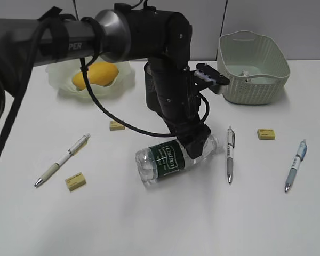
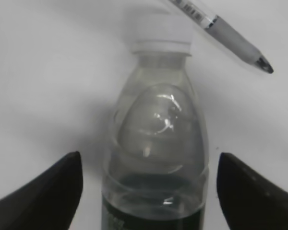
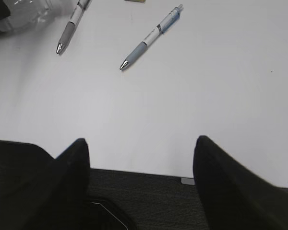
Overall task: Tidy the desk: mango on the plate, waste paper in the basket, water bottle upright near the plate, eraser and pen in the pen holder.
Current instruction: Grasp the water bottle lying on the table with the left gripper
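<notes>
While the left pincer (image 2: 146, 191) gapes astride the lying water bottle (image 1: 168, 160), a grey pen (image 1: 230, 154) lies beside its cap.

1. White desk (image 1: 165, 224), plain.
2. On it: water bottle (image 1: 168, 160) lying on its side, plate (image 1: 61, 82), basket (image 1: 253, 66).
3. Three pens (image 1: 62, 159) (image 1: 230, 153) (image 1: 296, 164) and three yellow erasers (image 1: 75, 181) (image 1: 116, 125) (image 1: 266, 134) (scattered, well apart).

Yellow-orange mango (image 1: 97, 74), pale green plate (image 1: 64, 80), dark green-labelled water bottle (image 1: 168, 160)

left arm lowered, fingers (image 2: 48, 191) spread — right fingers (image 3: 77, 163) parted
</notes>
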Controlling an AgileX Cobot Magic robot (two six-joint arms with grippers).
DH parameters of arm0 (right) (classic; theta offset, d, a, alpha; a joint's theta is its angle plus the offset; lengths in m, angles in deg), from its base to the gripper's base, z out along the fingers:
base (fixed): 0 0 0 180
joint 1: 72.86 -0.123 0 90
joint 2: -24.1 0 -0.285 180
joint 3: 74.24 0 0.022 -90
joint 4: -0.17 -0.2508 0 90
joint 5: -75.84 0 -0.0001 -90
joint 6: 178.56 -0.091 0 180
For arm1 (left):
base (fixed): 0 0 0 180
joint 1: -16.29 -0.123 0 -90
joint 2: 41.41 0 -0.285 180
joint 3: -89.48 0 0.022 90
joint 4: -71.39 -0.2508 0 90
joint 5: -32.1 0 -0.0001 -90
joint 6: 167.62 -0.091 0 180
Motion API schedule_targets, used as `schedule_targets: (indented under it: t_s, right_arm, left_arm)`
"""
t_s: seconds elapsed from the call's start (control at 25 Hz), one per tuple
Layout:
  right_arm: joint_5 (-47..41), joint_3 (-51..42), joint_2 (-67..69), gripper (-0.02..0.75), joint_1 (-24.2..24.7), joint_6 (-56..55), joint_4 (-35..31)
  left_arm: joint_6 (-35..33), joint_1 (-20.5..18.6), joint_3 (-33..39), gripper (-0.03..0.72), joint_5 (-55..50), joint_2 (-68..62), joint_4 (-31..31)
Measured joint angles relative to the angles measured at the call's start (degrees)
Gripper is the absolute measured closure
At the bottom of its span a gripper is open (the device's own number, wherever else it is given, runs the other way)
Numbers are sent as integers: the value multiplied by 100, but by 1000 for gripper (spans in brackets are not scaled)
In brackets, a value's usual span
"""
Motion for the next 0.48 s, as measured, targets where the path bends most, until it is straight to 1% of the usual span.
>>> schedule_targets:
  t_s: [0.16,0.48]
  right_arm:
    - [0,0,0,207,0,0,0]
    - [0,0,0,207,0,0,0]
  left_arm:
    - [0,0,-100,22,-172,-180,-77]
    - [-17,0,-112,22,-184,-343,-162]
